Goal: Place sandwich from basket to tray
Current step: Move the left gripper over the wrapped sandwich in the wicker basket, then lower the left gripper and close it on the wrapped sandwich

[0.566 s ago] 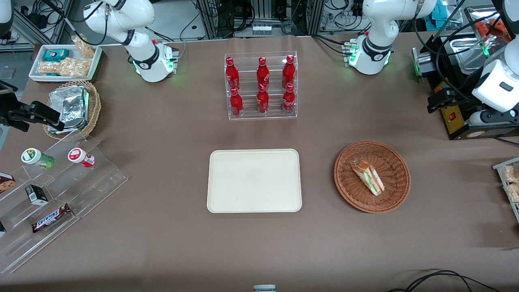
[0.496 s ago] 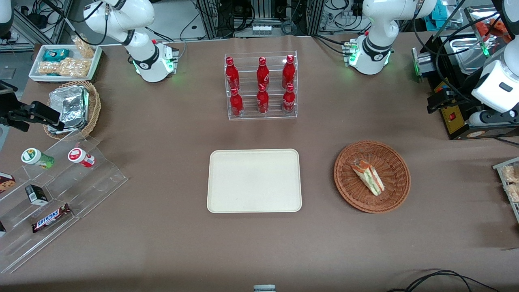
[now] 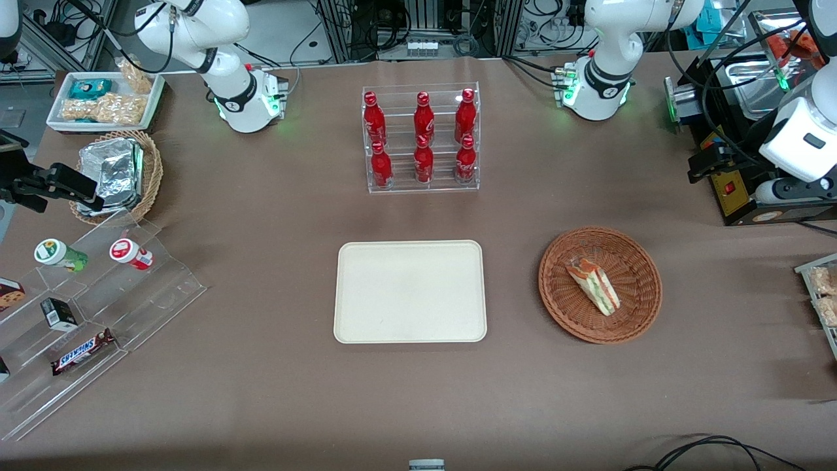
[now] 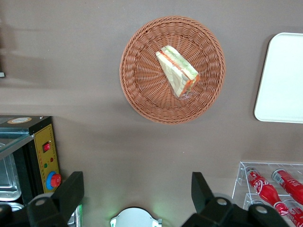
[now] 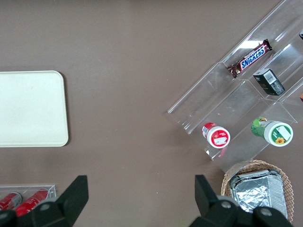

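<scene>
The claw was held wide open high above the counter, toward the working arm's end. The sandwich was seen lying inside the reddish-brown wicker basket, untouched. The cream tray was set beside the basket, apart from it.

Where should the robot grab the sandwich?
Probably from above, across its thin middle: the sandwich lies flat in the shallow basket, long sides bare, so fingers fit either side. The hand is open, high above the table.
</scene>
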You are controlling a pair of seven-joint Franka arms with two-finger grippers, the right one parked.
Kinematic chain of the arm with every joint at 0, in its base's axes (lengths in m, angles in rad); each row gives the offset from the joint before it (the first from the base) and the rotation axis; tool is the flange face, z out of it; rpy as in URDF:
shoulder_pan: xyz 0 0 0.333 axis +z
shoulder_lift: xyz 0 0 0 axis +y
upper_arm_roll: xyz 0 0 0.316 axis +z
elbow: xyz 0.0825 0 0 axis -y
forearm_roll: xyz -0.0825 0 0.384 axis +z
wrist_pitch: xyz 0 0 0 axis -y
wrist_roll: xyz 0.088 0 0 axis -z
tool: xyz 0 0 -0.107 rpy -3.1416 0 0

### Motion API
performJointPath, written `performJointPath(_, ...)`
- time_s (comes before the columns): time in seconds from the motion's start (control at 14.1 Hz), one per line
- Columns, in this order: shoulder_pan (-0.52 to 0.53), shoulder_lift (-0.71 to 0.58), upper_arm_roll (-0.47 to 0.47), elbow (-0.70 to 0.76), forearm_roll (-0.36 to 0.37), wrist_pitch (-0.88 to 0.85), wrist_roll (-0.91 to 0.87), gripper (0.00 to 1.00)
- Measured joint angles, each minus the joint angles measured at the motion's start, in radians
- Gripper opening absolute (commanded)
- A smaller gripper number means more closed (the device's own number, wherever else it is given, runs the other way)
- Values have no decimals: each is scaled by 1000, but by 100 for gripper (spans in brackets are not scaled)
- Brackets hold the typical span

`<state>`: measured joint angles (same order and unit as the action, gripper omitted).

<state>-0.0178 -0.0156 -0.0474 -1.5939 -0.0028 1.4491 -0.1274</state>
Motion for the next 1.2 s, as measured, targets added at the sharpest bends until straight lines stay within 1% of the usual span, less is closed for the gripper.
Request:
performJointPath(0.21,0,15,-1,-21,0,4,0,100)
performJointPath(0.35,0,48,-2,-53,0,35,0,100)
performJointPath(0.5,-2,90,-4,-118,0,138,0,100)
performJointPath(0.64,-17,122,-9,-219,0,287,-33,100)
performJointPath(0.92,-70,147,-13,-387,0,552,-215,100)
performJointPath(1.2,-104,168,-13,-500,2,796,-506,100)
